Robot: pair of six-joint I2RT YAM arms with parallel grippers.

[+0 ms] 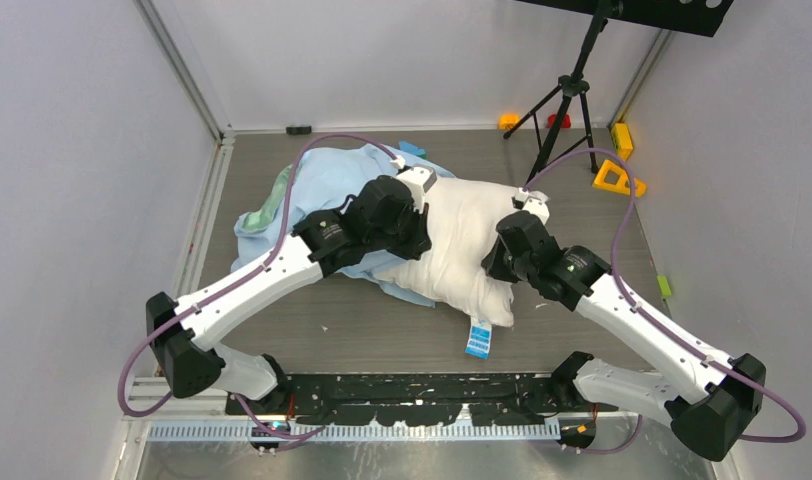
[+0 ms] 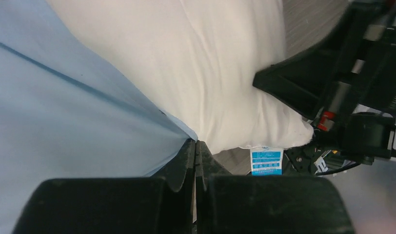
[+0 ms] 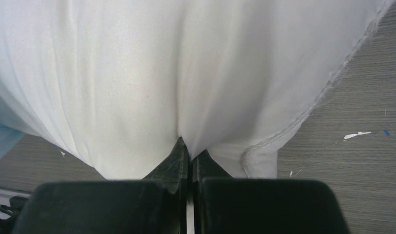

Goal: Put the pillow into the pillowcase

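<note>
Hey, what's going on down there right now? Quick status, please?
Left gripper shut on pillowcase edge. Right gripper shut on pillow. Pillow mostly outside the pillowcase. Tripod at far edge, one leg right by the pillow.

Honestly, there wasn't much to read here: the only label I could spot was the little blue tag (image 2: 266,162) hanging off the near corner of the pillow (image 1: 457,235), and it carried a few rows of white print. Those lines were way too small and blurry to make out a single word, brand or number, in the overhead view and the left wrist view alike. Nothing else around the pillow had writing I could read.
</note>
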